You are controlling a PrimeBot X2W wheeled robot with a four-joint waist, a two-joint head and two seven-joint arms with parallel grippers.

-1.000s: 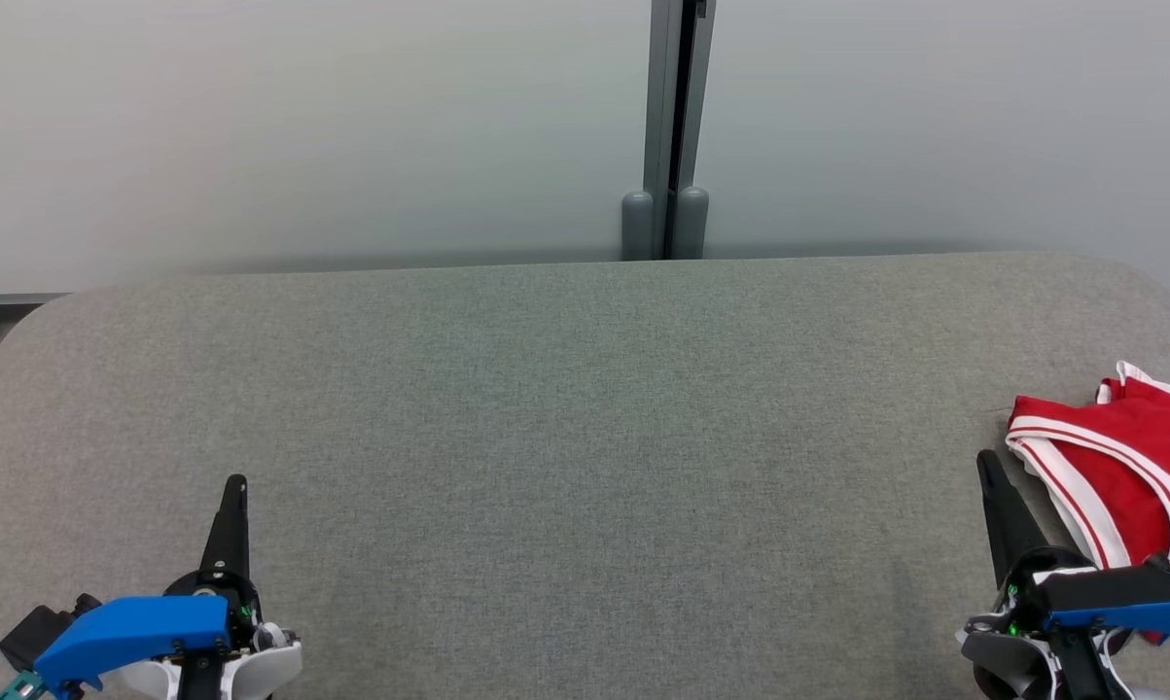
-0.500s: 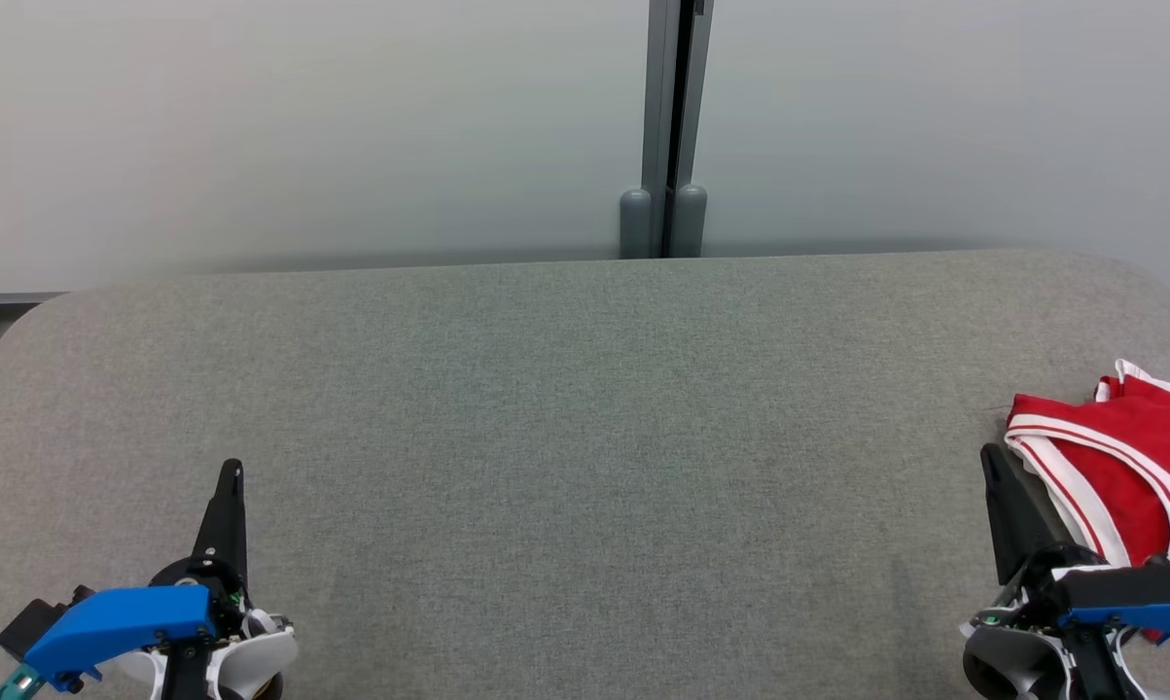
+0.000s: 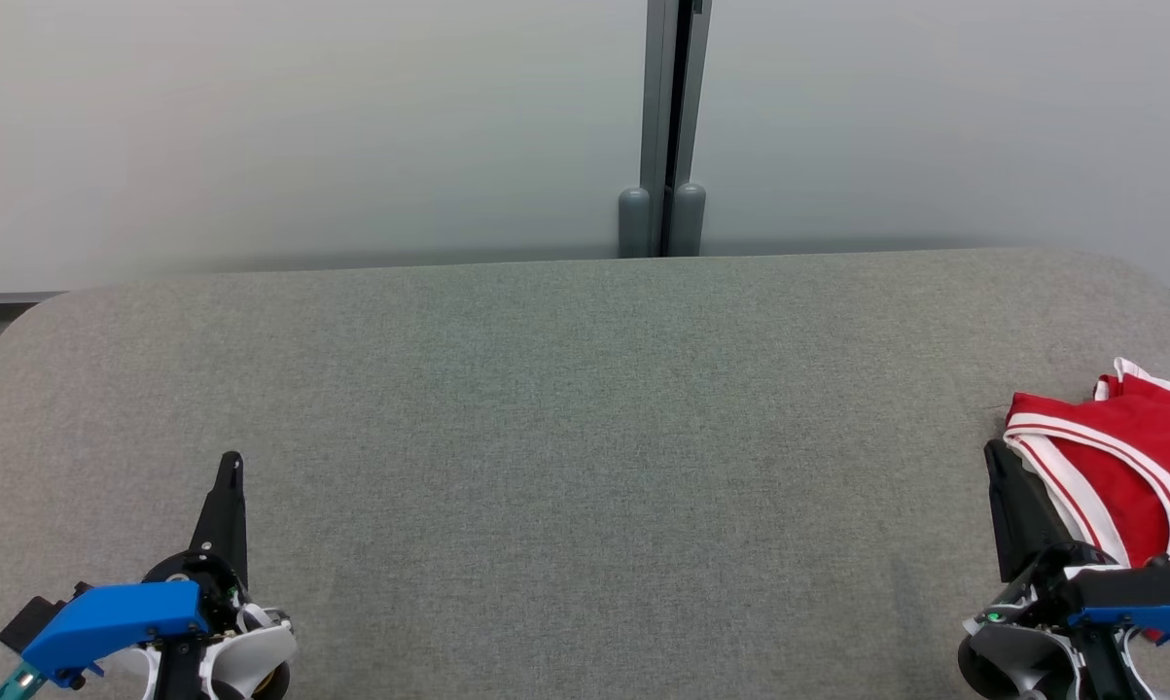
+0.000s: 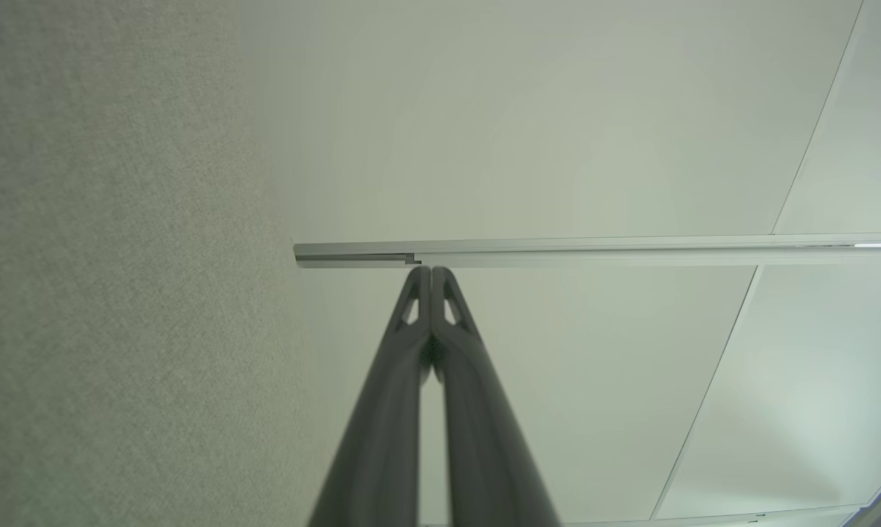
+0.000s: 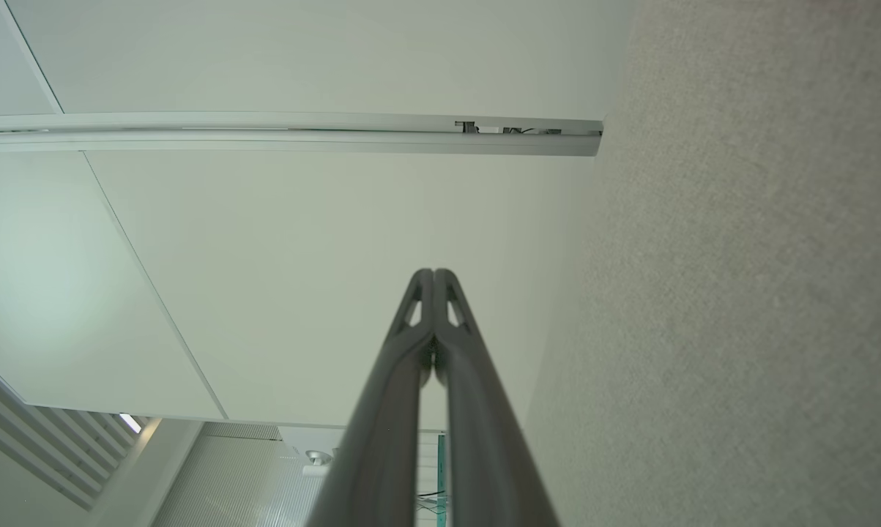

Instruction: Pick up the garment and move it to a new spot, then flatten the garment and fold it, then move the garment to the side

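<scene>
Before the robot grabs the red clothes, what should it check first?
1. Can it find the red garment? Ok: it lies on the right end of the table.
2. Is the whole garment in sight? Cannot tell: part of it runs past the head view's edge.
3. Is the right gripper near it? Ok: it is just beside the garment's left edge. Whether they touch, cannot tell.
4. Is the right gripper open to grab? Not ok: it is shut.
5. Is the left gripper open to help? Not ok: it is shut too, far off on the left.
6. Is there a new spot to lay it? Ok: wide grey table between the grippers.
</scene>
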